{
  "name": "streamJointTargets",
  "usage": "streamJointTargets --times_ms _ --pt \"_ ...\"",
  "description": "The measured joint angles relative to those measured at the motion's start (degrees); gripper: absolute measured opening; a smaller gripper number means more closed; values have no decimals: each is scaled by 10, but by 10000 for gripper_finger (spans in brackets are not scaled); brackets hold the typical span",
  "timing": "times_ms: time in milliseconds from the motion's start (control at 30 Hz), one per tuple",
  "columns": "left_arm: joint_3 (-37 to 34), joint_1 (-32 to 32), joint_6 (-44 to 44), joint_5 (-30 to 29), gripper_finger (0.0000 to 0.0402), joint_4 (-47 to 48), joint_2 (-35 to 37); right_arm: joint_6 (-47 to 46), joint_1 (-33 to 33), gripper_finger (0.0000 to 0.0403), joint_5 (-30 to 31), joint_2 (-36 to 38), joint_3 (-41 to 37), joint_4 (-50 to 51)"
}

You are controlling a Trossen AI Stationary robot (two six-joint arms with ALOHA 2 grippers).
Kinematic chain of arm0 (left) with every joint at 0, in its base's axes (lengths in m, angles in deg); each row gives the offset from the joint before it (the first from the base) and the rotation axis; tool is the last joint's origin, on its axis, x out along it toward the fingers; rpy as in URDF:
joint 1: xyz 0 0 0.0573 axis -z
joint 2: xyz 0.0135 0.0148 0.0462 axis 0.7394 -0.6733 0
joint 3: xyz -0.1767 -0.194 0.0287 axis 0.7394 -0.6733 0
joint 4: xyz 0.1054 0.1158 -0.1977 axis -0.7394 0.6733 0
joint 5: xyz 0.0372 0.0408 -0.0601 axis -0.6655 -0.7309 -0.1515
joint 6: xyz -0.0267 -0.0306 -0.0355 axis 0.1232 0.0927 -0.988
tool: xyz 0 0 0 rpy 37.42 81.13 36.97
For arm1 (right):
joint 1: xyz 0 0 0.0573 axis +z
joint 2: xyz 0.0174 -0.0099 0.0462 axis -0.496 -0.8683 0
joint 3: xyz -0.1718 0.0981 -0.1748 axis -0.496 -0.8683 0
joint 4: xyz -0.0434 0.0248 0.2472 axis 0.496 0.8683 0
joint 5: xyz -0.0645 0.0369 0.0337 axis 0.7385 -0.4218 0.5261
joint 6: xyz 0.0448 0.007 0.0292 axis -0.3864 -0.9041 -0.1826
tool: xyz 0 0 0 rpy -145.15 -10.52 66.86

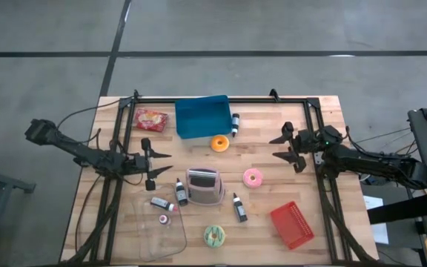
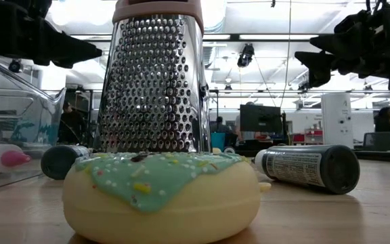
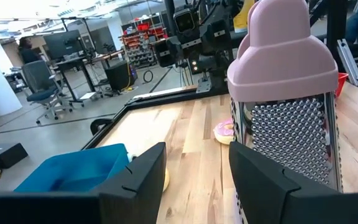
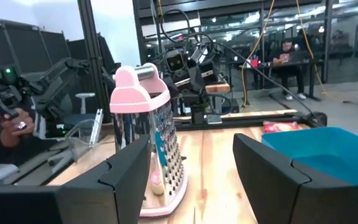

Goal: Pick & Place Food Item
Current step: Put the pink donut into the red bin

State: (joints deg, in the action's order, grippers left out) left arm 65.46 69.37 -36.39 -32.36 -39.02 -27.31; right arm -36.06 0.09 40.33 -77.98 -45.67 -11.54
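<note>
Three toy donuts lie flat on the wooden table: an orange one (image 1: 220,143), a pink one (image 1: 253,177) and a green-iced one (image 1: 214,236) near the front edge. A red snack bag (image 1: 151,119) lies at the far left, beside a blue bin (image 1: 202,117). My left gripper (image 1: 167,165) hovers open at the table's left, pointing level toward the pink-topped grater (image 1: 204,185). My right gripper (image 1: 274,147) hovers open at the right, pointing toward the table's middle. Neither has anything between its fingers.
The grater stands upright mid-table. Small dark bottles (image 1: 239,208) lie around it, one (image 1: 235,122) beside the bin. A clear container (image 1: 161,222) sits front left and a red basket (image 1: 292,224) front right. Black frame rails (image 1: 117,185) run along the table's edges.
</note>
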Motion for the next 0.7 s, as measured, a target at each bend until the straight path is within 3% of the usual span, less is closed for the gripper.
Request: streamJointTargets --times_ms 467,700 --pt "0 0 -2 0 177 0 0 -46 0 224 21 -5 0 31" --pt "0 0 -2 0 177 0 0 -39 3 224 -22 -4 0 71"
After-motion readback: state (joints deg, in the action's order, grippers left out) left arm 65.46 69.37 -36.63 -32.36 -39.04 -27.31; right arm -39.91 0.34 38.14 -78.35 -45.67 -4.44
